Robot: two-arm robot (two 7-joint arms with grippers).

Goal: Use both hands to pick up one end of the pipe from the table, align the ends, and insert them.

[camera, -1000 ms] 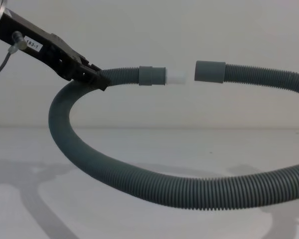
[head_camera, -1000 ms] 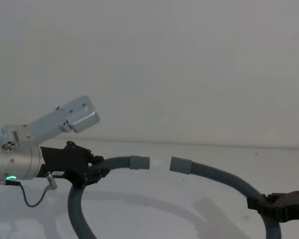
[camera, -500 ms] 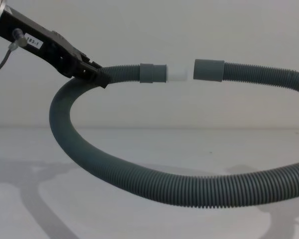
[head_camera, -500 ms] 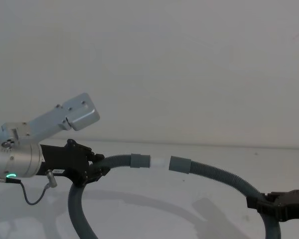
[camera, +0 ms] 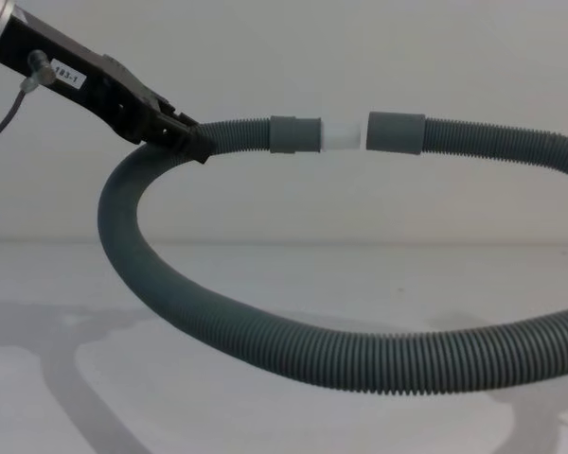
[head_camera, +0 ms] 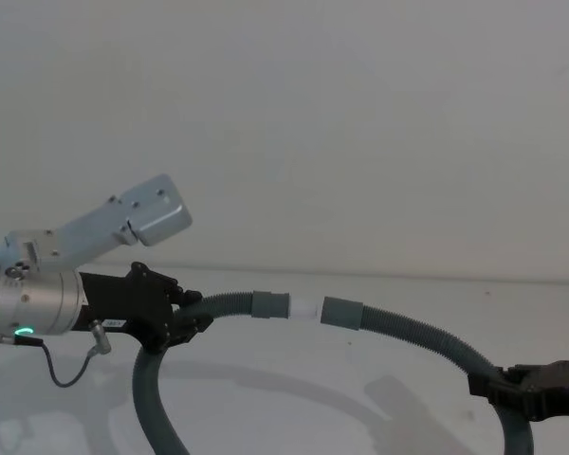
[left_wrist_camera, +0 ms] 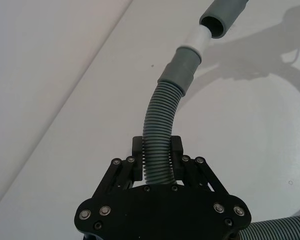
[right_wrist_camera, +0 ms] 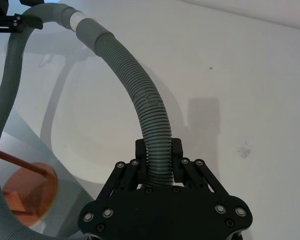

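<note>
1. Pipe point(camera: 265, 355) hangs in a loop above the worktop point(head_camera: 294, 379), held up near both ends.
2. Left claw point(head_camera: 185, 320) is closed on the corrugated part a little behind the left cuff point(camera: 294, 133), which carries the white tip point(camera: 341, 133).
3. That tip points at the open mouth of the right cuff point(camera: 395, 132); in the chest view it is just short of it or barely touching, and in the left wrist view the tip point(left_wrist_camera: 199, 38) sits at the rim.
4. Right claw point(head_camera: 493, 389) is clamped on the pipe well back from its cuff, at the lower right of the head view.
5. Step in hand, as I judge it: alignment is close to done and insertion is about to begin. The next move calls for pushing the two cuffs straight together along one axis.
6. Hard to tell: whether the tip has entered the mouth. The right arm behind its claw is cut off
</note>
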